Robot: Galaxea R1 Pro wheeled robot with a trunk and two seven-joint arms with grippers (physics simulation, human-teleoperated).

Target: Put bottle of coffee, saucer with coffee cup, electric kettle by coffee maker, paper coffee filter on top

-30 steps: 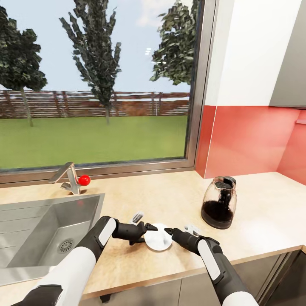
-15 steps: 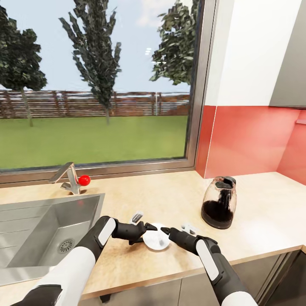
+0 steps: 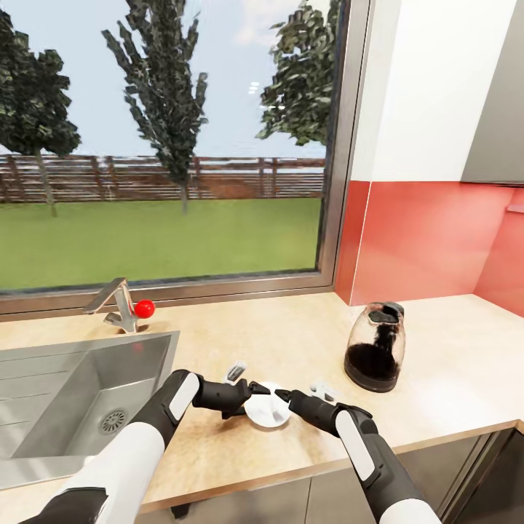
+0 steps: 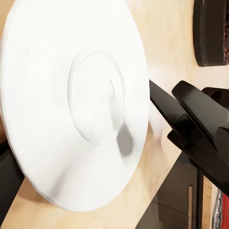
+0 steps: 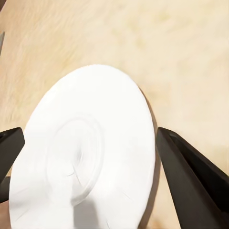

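The saucer [image 3: 266, 410] lies flat on the desk [image 3: 451, 364] near its front edge, left of the glass kettle [image 3: 374, 347]; it has slid slightly left since a second ago. I see my left gripper [image 3: 256, 390] and right gripper [image 3: 282, 397] at opposite rims, jaws spread around it. No writing is legible.

White saucer [image 3: 267, 410]; beige countertop [image 3: 291, 342]; black pincers; red backsplash [image 3: 429, 240]; kettle [image 3: 374, 356] clear w/ black base.

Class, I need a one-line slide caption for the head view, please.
Both grippers, left and right, meet at a white saucer on the countertop, kettle nearby.
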